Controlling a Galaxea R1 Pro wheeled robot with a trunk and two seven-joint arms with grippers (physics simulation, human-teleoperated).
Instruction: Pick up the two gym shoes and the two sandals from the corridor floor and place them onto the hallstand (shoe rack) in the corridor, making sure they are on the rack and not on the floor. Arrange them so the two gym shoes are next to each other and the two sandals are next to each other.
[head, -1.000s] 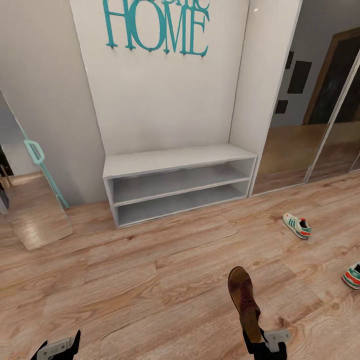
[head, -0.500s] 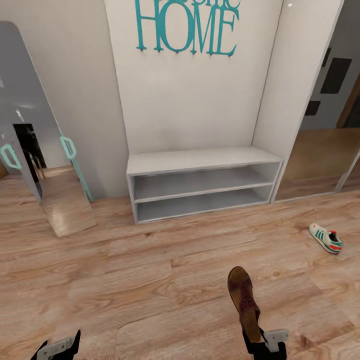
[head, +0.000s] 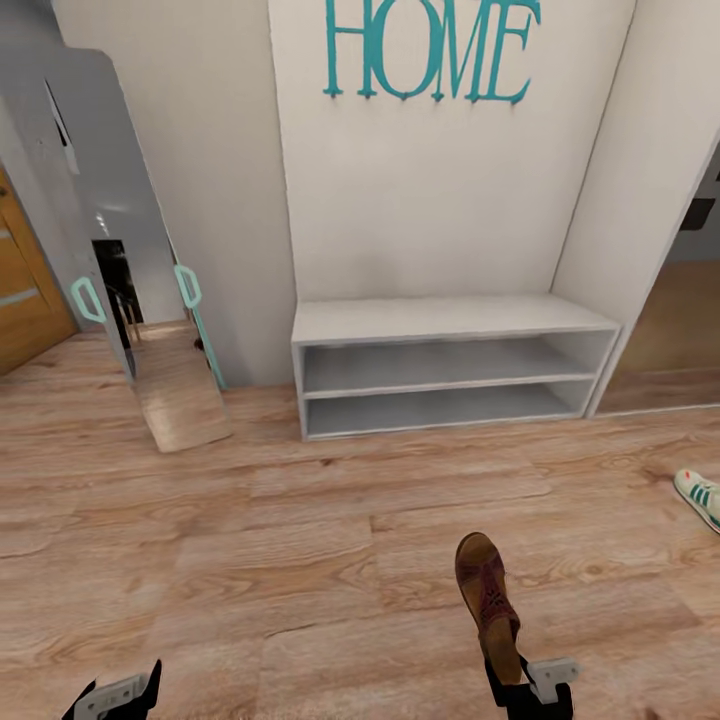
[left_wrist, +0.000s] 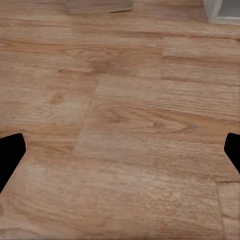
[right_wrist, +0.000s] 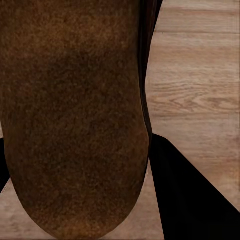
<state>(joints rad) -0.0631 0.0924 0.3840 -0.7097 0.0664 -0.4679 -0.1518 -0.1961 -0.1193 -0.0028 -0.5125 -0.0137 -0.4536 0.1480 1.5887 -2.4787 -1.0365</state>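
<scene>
right gripper clamped on a sandal held above the corridor floor; left gripper spread, empty; "home" bench ahead isn't the rack, carry level, keep searching

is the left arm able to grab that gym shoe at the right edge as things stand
Probably not. The gym shoe lies far off to the robot's right, beyond the right gripper holding the sandal; the open left gripper sits on the opposite side.

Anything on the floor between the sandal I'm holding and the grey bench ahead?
Nothing visible: bare floor runs from the sandal in the right gripper to the bench. A sneaker lies well off to the right, and a mirror leans left of the bench.
</scene>
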